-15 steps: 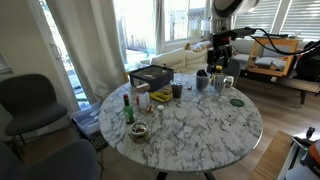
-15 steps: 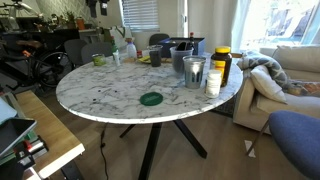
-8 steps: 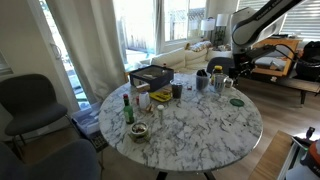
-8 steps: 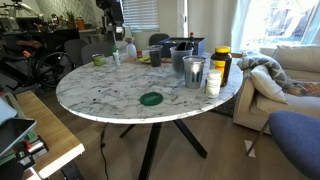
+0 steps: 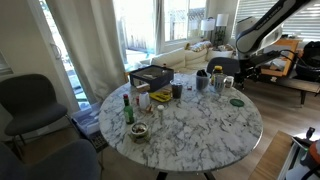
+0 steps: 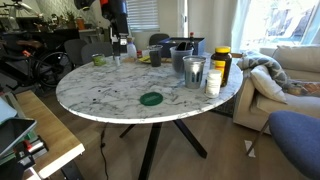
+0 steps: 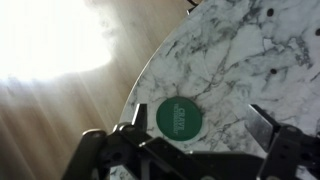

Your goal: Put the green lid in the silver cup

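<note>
The green lid (image 5: pixel 237 102) is a thin dark-green disc lying flat on the marble table near its edge; it shows in both exterior views (image 6: pixel 151 98). In the wrist view it (image 7: pixel 179 117) lies below and between my open fingers, closer to the left one. My gripper (image 7: pixel 198 122) is open and empty, hanging above the lid and apart from it (image 5: pixel 244 70) (image 6: pixel 121 42). The silver cup (image 6: pixel 193 72) stands upright among other cups close to the lid (image 5: pixel 217 84).
A yellow-lidded jar (image 6: pixel 221 62) and a white bottle (image 6: pixel 212 82) stand beside the silver cup. A tall green glass bottle (image 5: pixel 127 108), a small bowl (image 5: pixel 138 131) and a black box (image 5: pixel 150 75) occupy the table's other side. The table edge (image 7: pixel 140 85) runs right beside the lid.
The arm has swung lower and outward over the table's edge, and the gripper now hangs over the green lid. The lid and cups have not moved.
</note>
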`<state>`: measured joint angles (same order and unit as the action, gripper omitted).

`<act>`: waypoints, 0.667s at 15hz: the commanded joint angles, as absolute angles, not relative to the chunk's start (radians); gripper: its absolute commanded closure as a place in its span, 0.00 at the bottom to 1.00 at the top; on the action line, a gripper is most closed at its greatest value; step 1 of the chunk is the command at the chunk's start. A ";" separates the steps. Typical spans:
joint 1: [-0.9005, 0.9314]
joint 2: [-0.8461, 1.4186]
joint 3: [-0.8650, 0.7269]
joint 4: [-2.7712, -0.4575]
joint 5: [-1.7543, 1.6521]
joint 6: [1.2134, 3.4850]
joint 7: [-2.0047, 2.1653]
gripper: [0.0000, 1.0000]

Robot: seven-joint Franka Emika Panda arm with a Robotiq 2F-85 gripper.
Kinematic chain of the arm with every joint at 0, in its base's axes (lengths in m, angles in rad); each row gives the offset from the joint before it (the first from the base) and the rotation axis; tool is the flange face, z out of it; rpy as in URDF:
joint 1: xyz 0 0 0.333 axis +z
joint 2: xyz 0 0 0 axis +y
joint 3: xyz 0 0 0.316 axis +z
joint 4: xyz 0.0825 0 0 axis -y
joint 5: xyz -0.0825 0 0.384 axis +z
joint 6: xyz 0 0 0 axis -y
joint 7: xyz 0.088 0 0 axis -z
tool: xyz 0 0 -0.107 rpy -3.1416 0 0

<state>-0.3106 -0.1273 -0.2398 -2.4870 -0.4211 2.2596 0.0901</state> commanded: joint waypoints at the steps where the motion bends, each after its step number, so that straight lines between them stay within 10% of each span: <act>1: -0.326 -0.103 -0.261 -2.493 -0.497 2.477 0.109 0.00; 10: -0.385 0.224 -0.269 -2.484 0.033 2.931 -0.185 0.00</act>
